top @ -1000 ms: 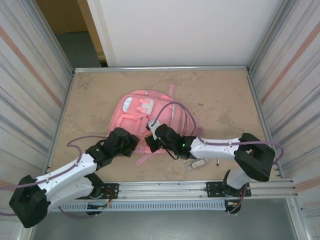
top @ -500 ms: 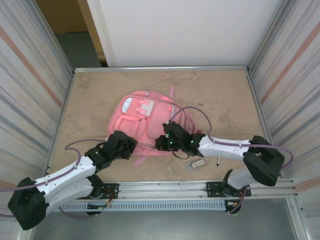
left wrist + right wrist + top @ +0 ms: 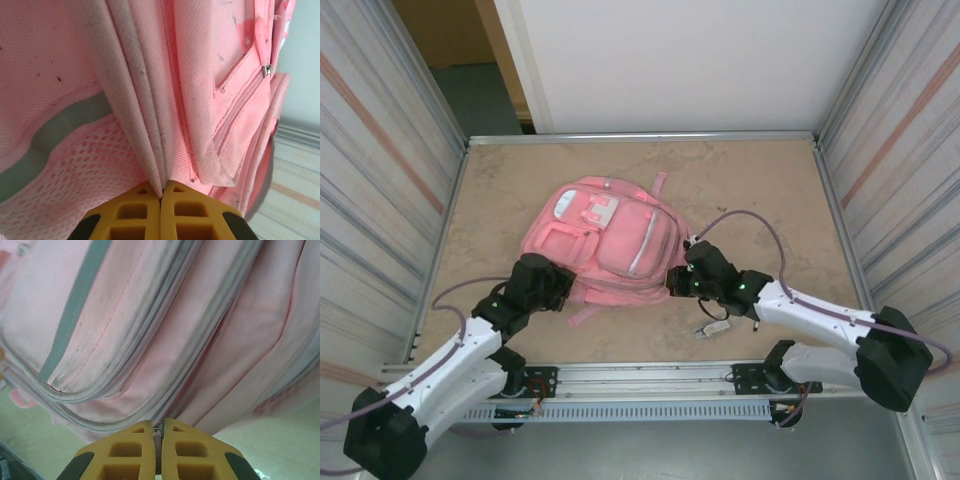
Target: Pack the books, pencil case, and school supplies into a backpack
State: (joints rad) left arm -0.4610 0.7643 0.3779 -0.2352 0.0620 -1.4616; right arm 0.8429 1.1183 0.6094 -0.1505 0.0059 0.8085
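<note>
A large pink fabric backpack, with paler front pockets, grey trim and a mesh side panel, lay front-up on the beige tabletop. The left gripper pinched a fabric fold at its near-left edge. The right gripper was clamped on its near-right seam.
</note>
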